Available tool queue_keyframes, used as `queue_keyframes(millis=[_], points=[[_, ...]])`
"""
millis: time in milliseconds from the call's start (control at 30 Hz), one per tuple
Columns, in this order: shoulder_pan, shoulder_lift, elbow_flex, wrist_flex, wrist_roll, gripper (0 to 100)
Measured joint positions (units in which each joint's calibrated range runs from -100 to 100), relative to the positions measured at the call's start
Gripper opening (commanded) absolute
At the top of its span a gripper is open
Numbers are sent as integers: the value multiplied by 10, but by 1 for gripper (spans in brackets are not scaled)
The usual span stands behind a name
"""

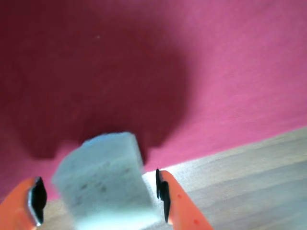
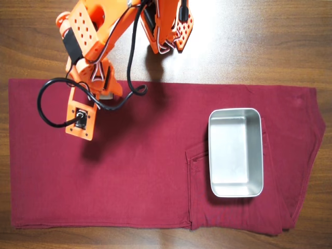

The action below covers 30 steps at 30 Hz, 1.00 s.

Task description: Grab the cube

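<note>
Cube (image 1: 103,179) seated between orange gripper (image 1: 98,199) fingertips, not yet clamped.

Resting in blurred wrist view at the edge where red cloth (image 1: 201,72) met wooden table (image 1: 259,182); jaws still open, with gaps beside the cube. Could slip or twist out if squeeze is light or off-centre, judging from its tilt. Wrist view alone showed cube and jaws; overhead view hid both under the arm (image 2: 85,67), yet alone showed the metal tray (image 2: 236,115), well apart on the cloth.
</note>
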Motion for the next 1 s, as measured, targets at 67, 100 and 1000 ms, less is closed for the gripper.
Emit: queue_keyframes(millis=[67,100,1000], points=[[6,7,4,-25,0,31],[7,11,4,-38,0,31],[-770,-55,-292,254,-329,0]])
